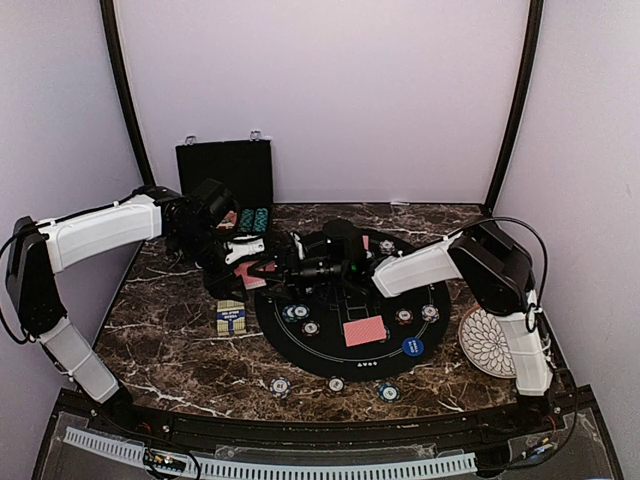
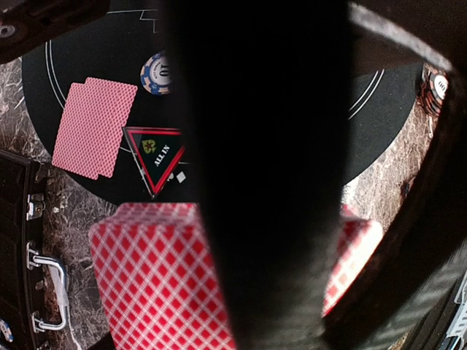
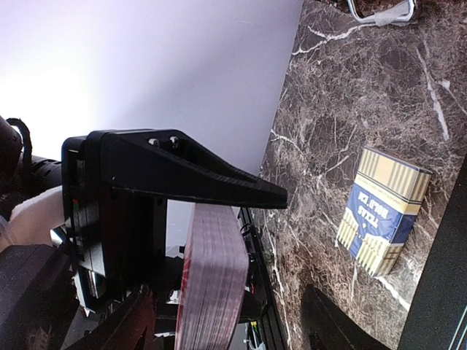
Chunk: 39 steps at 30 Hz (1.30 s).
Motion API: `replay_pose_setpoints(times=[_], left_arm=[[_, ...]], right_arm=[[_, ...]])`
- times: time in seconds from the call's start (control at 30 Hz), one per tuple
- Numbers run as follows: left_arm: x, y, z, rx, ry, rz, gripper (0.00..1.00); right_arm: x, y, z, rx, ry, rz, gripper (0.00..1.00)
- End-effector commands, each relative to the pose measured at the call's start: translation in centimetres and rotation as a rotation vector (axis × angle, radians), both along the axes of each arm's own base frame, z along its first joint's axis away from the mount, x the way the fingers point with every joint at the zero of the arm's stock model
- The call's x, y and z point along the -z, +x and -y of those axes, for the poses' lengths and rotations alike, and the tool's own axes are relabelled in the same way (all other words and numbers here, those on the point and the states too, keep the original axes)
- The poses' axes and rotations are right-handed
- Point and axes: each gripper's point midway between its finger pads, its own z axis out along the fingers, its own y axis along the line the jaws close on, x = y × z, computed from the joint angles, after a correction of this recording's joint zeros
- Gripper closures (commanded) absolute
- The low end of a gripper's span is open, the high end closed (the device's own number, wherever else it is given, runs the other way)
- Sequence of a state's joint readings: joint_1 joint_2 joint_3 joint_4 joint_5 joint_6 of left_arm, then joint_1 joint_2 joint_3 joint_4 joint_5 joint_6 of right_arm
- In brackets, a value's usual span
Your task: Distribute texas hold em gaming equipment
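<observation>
Top external view is showing the left gripper clenching a red lattice-backed card deck above the round mat's far-left edge; the right gripper is standing released around it.

The table has a dark brown marble top with white veins. A round black mat lies flat on its middle, reaching a little right of centre. Just left of the mat stands a small blue and yellow card box. A white patterned plate rests near the mat's right edge. An open black case sits at the back left. Three poker chips lie in a row on bare marble along the near edge.
</observation>
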<state>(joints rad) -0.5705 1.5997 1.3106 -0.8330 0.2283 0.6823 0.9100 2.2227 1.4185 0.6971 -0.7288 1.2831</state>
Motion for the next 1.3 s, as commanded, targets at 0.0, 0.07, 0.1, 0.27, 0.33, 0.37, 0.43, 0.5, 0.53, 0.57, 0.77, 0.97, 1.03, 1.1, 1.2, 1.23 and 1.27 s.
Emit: replay_pose_setpoints(times=[0.0,0.07,0.1,0.27,0.33,0.37,0.43,0.5,0.53,0.57,0.77,0.97,1.03,1.1,1.2,1.23,1.27], left_arm=[[-1.2,-0.1,0.5,0.008,-0.03,0.004,1.0],[-1.2,-0.1,0.6,0.009,-0.031,0.005,1.0],[-1.3,-0.1,0.6,0.009,-0.032,0.005,1.0],[-1.3,-0.3,0.7,0.017,-0.036,0.0,1.0],[-1.1,-0.5,0.6,0.021,-0.032,-0.004,1.0],[-1.1,-0.5,0.5,0.022,-0.032,-0.003,1.0],[-1.0,-0.6,0.4,0.023,-0.03,-0.002,1.0],[-1.0,-0.6,0.3,0.025,-0.025,0.002,1.0],[-0.9,-0.6,0.3,0.025,-0.023,0.002,1.0],[-0.9,-0.6,0.2,0.024,-0.022,0.005,1.0],[-1.0,-0.5,0.1,0.024,-0.015,0.016,1.0],[-0.9,-0.4,-0.1,0.024,-0.005,0.021,1.0],[-0.9,-0.4,-0.1,0.025,-0.007,0.023,1.0],[-0.9,-0.4,-0.1,0.024,-0.005,0.025,1.0],[-0.9,-0.3,-0.2,0.025,0.0,0.028,1.0],[-0.9,-0.3,-0.2,0.025,0.0,0.028,1.0],[-0.8,-0.3,-0.2,0.025,0.001,0.027,1.0]], right_arm=[[-1.8,0.0,-1.4,-0.007,0.078,0.03,0.31],[-1.7,0.3,-1.7,-0.002,0.08,0.024,0.31],[-1.5,0.5,-1.8,0.001,0.079,0.021,0.31],[-0.4,1.4,-2.6,0.025,0.075,-0.018,0.32],[-0.1,1.7,-2.7,0.039,0.067,-0.026,0.32],[0.1,1.9,-2.8,0.045,0.059,-0.028,0.32],[0.6,2.1,-2.7,0.055,0.036,-0.033,0.33],[1.1,2.2,-2.4,0.067,0.01,-0.039,0.34],[1.5,2.4,-2.1,0.076,-0.005,-0.044,0.34],[1.9,2.4,-1.8,0.083,-0.018,-0.049,0.35],[3.2,2.3,0.0,0.097,-0.07,-0.056,0.45],[2.0,1.4,0.9,0.074,-0.064,-0.036,0.54],[1.5,1.2,1.2,0.067,-0.069,-0.023,0.56],[0.9,1.0,1.4,0.065,-0.068,-0.011,0.57],[-0.3,0.7,1.8,0.06,-0.055,0.001,0.58],[-0.9,0.6,1.9,0.058,-0.048,0.007,0.58],[-1.4,0.5,2.0,0.057,-0.042,0.01,0.58]])
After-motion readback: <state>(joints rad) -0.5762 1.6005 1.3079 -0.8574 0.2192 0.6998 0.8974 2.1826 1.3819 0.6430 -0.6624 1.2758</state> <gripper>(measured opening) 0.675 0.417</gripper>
